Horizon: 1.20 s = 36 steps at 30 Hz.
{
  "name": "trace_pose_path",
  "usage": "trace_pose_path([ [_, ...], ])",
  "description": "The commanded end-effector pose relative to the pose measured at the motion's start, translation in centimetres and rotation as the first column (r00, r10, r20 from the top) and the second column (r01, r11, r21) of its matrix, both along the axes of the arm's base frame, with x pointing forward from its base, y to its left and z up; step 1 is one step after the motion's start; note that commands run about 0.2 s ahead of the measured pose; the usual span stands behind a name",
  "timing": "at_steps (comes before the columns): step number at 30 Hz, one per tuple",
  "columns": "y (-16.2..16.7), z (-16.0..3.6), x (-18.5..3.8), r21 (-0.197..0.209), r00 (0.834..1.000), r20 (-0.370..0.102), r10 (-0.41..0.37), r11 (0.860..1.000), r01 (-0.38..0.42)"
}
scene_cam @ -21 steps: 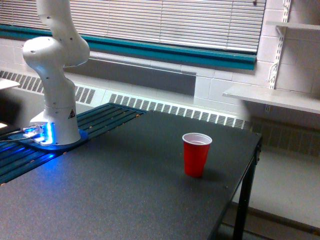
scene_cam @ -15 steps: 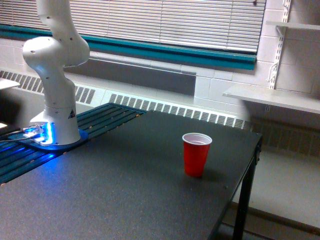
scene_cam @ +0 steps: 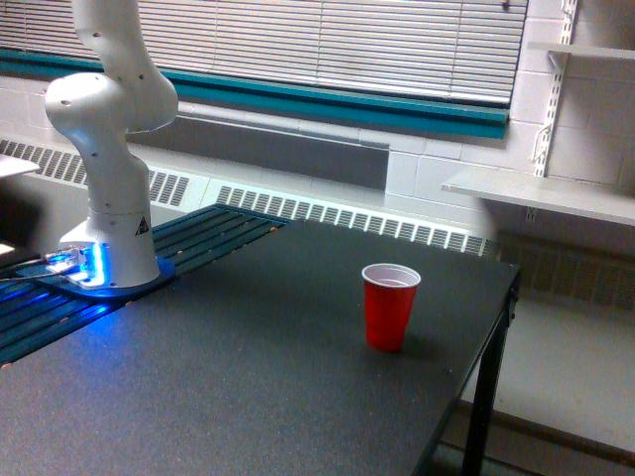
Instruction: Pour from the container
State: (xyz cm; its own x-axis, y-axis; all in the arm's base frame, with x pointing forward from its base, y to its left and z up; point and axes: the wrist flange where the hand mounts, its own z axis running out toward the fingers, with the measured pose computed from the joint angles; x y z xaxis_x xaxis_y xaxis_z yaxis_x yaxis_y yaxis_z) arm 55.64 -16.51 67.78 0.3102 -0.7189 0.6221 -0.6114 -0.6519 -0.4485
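The clear container was nowhere in the exterior view, so where it lay relative to the jaws could not be told. The jaws were also out of the picture, and whether they were open, closed or gripping anything could not be judged.

A red plastic cup (scene_cam: 390, 305) with a white inside stood upright on the dark bench (scene_cam: 248, 387), toward the exterior view's right and near the bench's far corner, with nothing touching it. Only the white arm's base and lower links (scene_cam: 107, 149) showed, at the exterior view's left, rising out of the top edge; blue light glowed at the base's foot. Behind the bench ran a radiator grille (scene_cam: 347, 218) under closed window blinds (scene_cam: 337, 45), and a wall shelf (scene_cam: 541, 193) hung at the exterior view's right.
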Motion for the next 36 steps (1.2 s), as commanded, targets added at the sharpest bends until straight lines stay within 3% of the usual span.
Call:
trace_pose_path([
  [1, 4.1, -1.7, 0.6, -0.018, 0.998, -0.005, 0.067, 0.998, -0.068],
  [14, 9.3, -8.2, -0.2, -0.030, 0.989, -0.055, 0.140, 0.989, -0.142],
  [26, 12.7, -15.1, -2.4, 0.022, 0.973, -0.126, 0.196, 0.981, -0.194],
  [36, 14.0, -20.8, -5.1, 0.070, 0.962, -0.184, 0.203, 0.979, -0.193],
])
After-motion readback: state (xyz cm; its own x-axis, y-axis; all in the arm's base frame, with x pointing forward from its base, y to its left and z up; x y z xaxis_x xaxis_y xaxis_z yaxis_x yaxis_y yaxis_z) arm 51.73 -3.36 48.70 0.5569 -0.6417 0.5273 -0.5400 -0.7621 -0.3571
